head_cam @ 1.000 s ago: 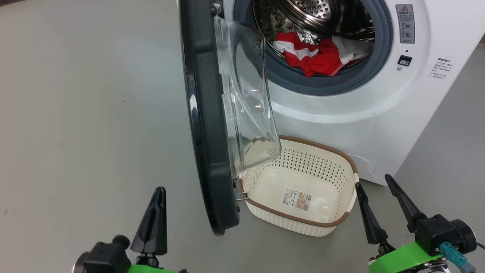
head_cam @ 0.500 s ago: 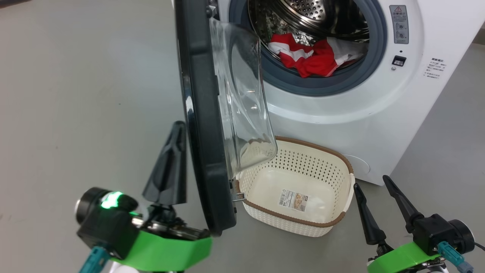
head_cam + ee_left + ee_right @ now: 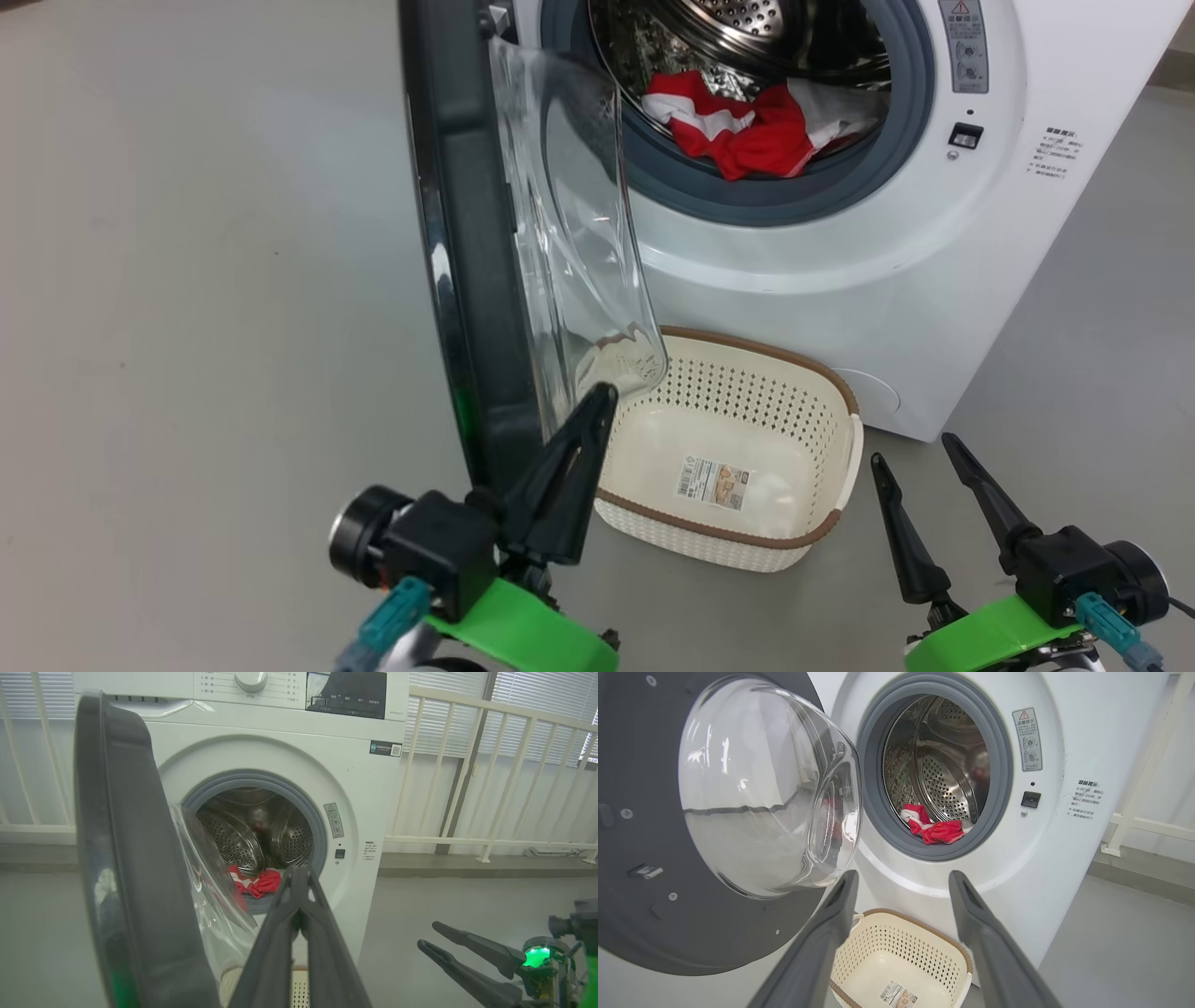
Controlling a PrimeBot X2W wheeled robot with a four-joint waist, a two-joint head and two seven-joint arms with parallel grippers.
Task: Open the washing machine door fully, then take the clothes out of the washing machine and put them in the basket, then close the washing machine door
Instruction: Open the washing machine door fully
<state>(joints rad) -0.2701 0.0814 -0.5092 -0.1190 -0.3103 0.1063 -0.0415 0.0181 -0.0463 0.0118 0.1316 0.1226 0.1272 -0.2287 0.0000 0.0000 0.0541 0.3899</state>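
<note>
Left gripper (image 3: 602, 403): fingers pressed together tip to tip, gripping nothing, raised in front of the washing machine (image 3: 840, 308). Tips just beside the lower inner edge of the washing machine door (image 3: 467, 280); touching or not, cannot tell.

Right gripper (image 3: 913, 450): fingers spread apart, empty, low in front of the washing machine near its front right corner, well short of the opening.

Between the two, the basket (image 3: 747, 539) on the floor just in front of the foot of the washing machine, below the opening, bare inside but for a sticker.

Door standing out at about a right angle from the washing machine's front, hinged on the robot's left of the opening, clear glass bowl bulging above the basket's near end.

Inside the washing machine, a red and white bundle of clothes (image 3: 747, 140) at the front lip of the steel drum.

Judged progress: door open, perhaps not yet fully; clothes not yet lifted out; basket unfilled; closing the door last of all.
</note>
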